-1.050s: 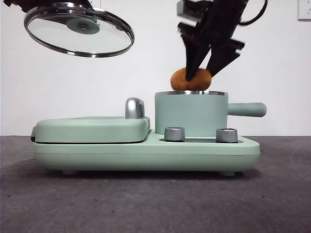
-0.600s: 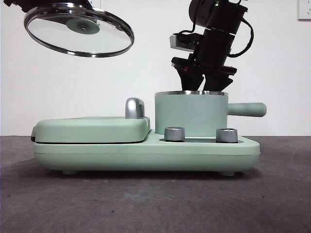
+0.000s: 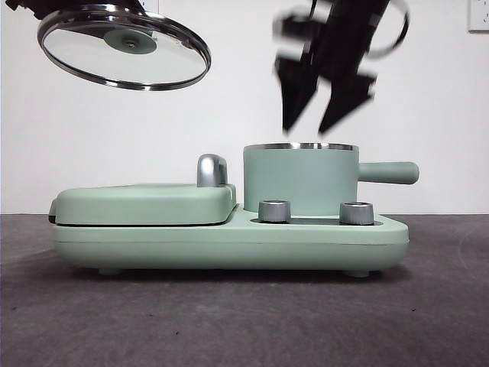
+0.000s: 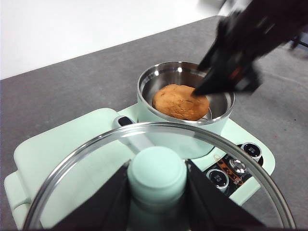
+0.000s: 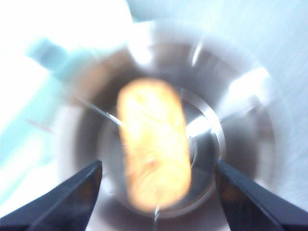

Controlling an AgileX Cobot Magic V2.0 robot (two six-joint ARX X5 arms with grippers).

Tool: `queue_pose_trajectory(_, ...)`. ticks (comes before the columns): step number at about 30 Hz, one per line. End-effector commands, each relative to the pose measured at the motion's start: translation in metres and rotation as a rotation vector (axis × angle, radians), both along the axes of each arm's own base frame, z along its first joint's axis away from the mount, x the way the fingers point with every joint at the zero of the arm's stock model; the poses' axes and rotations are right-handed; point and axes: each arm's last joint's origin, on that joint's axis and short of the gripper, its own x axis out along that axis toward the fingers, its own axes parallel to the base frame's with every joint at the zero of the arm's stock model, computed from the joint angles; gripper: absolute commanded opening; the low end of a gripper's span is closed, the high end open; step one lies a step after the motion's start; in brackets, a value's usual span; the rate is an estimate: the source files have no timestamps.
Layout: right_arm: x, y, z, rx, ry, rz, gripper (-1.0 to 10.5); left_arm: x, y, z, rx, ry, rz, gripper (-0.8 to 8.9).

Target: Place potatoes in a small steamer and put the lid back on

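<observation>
The orange-brown potato (image 4: 181, 102) lies inside the small steamer (image 3: 300, 180), a mint-green pot with a steel rim and a side handle; the front view hides it behind the pot wall. My right gripper (image 3: 317, 126) hangs open and empty just above the pot's rim, blurred by motion; its wrist view looks straight down on the potato (image 5: 154, 149). My left gripper (image 4: 156, 192) is shut on the mint-green knob of the glass lid (image 3: 124, 47), held tilted high at the upper left, well clear of the pot.
The steamer stands on a mint-green base (image 3: 229, 241) with two silver dials (image 3: 274, 211) at its front. A flat green griddle cover (image 3: 145, 202) with a steel handle (image 3: 212, 170) fills the base's left half. Dark grey tabletop lies around it.
One second ago the right gripper held the potato above the rim. It lowered into the pot, released the potato and has risen open above the rim. The lid has stayed put.
</observation>
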Motion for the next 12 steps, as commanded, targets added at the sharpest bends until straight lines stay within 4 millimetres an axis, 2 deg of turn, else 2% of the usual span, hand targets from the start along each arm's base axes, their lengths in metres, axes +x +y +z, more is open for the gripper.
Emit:
queue_pose_trajectory(1,-0.024,-0.006,0.038,0.076,-0.058,0.046,3.6,0.000,-0.001,0.008,-0.011,-0.040,-0.005,0.17)
queue_pose_trajectory(3,-0.048,-0.015,0.060,0.102,-0.114,0.054,3.6,0.000,-0.001,0.006,-0.004,-0.025,-0.005,0.16)
queue_pose_trajectory(5,-0.075,-0.028,0.067,0.121,-0.168,0.052,3.6,0.000,-0.001,0.006,-0.002,-0.021,-0.005,0.16)
queue_pose_trajectory(9,-0.122,-0.052,0.053,0.124,-0.228,0.012,3.6,0.000,-0.001,0.006,-0.004,-0.023,-0.005,0.17)
queue_pose_trajectory(12,-0.145,-0.063,0.041,0.137,-0.251,-0.005,3.6,0.000,-0.001,0.006,-0.004,-0.024,-0.005,0.16)
